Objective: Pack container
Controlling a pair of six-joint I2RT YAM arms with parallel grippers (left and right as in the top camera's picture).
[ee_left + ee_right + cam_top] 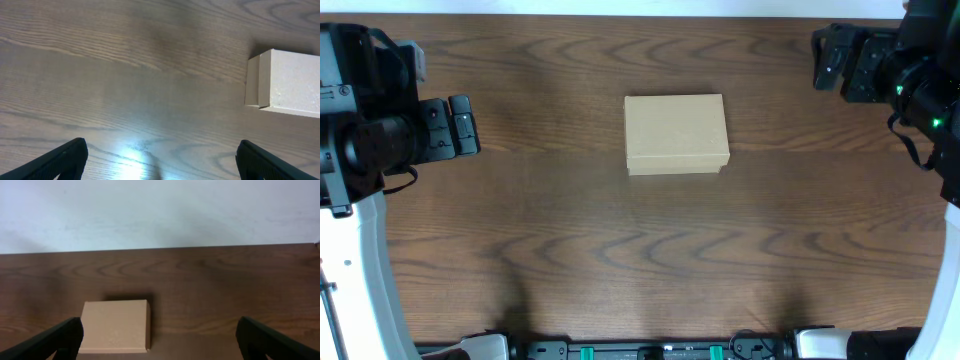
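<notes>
Overhead: left claw and right claw wide open, empty, at opposite sides of container.

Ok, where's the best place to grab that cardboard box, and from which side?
Probably come from above and pinch the container across its narrower width, on the two long walls. It sits flat and closed on the table, nothing touching it, so those walls are free.
</notes>
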